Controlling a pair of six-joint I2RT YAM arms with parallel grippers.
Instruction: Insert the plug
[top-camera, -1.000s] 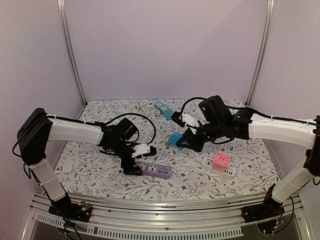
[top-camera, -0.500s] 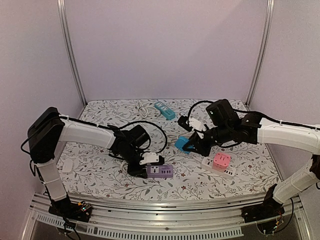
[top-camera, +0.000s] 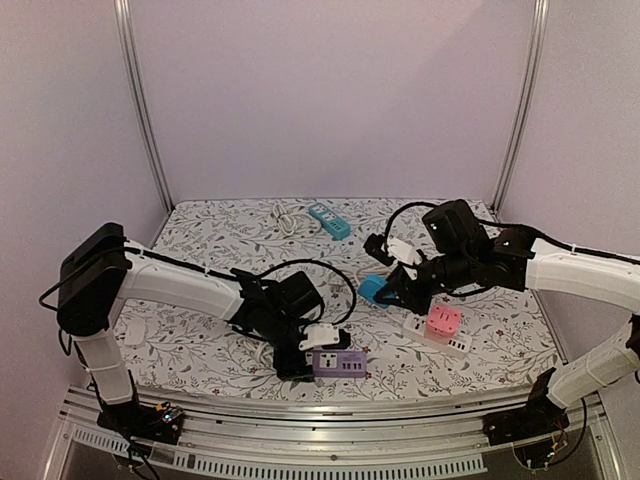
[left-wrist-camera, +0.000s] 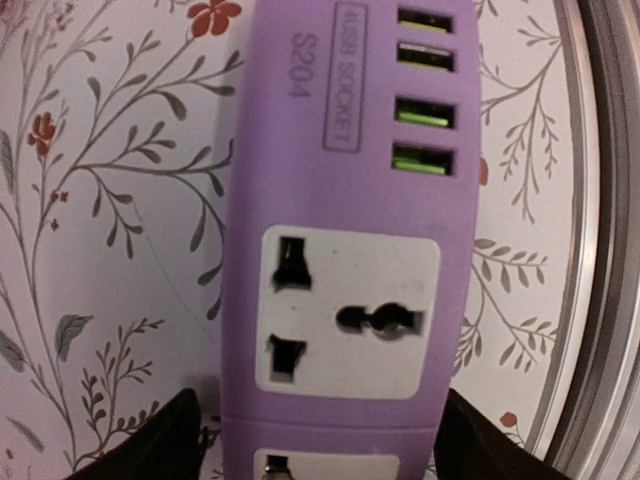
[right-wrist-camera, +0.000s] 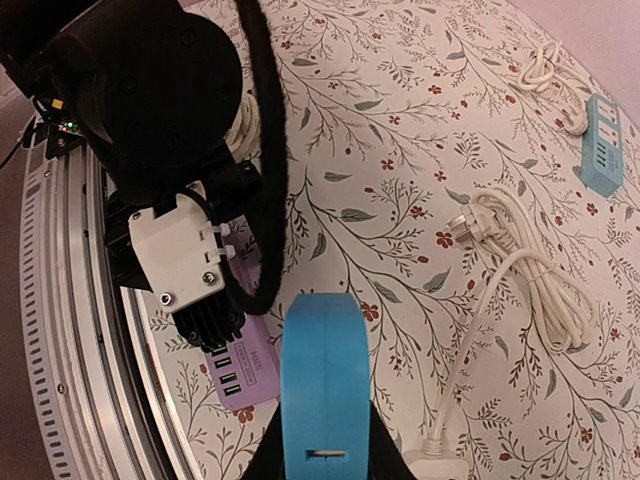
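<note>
Left wrist: left hand (left-wrist-camera: 325, 448) spread astride purple strip (left-wrist-camera: 345, 250), likely bracing it.
Right wrist: right hand (right-wrist-camera: 322, 458) pinches blue plug (right-wrist-camera: 322, 370) for insertion.

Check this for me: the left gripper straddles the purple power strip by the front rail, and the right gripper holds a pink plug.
Wrong colour. The right gripper holds a blue plug, as the right wrist view shows; the pink adapter lies apart from it. The left gripper does straddle the purple power strip by the front rail.
</note>
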